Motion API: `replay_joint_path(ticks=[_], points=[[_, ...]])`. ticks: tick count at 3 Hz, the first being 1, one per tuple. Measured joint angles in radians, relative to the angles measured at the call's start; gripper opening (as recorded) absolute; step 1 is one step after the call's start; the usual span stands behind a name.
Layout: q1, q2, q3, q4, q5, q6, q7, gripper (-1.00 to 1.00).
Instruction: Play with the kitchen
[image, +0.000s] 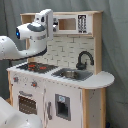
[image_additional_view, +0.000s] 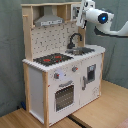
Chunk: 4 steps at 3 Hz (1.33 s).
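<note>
In the first exterior view, the kitchen (image: 60, 75) fills the centre, with the arm's gripper (image: 54, 23) at 11 o'clock, level with the upper shelf (image: 75, 22); finger state cannot be determined. In the second exterior view, the kitchen (image_additional_view: 62, 65) stands centre on a wooden table (image_additional_view: 100, 112), with the gripper (image_additional_view: 78, 12) at 1 o'clock above the faucet (image_additional_view: 74, 40), fingers indistinguishable.

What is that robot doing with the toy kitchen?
A white robot arm is reaching up to the top shelf of a big white and light-wood toy kitchen. Its gripper end is up by the shelf, next to the toy microwave, and nothing can be seen in it. Down below, the black and red stovetop, the black curved faucet and the sink are not being touched, and the oven door is closed.
</note>
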Motion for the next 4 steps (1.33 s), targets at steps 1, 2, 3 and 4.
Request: replay_joint_path(ticks=[1,2,3,4], points=[[-0.071,0.001,0.059,0.040,0.004,0.000,0.016,-1.00],[-0.149,0.002,0.111,0.080,0.013,-0.001,0.016,-1.00],[-0.226,0.002,0.157,0.130,0.020,-0.007,0.016,-1.00],[-0.164,-0.022,0.100,0.157,0.019,-0.071,-0.012,-1.00]])
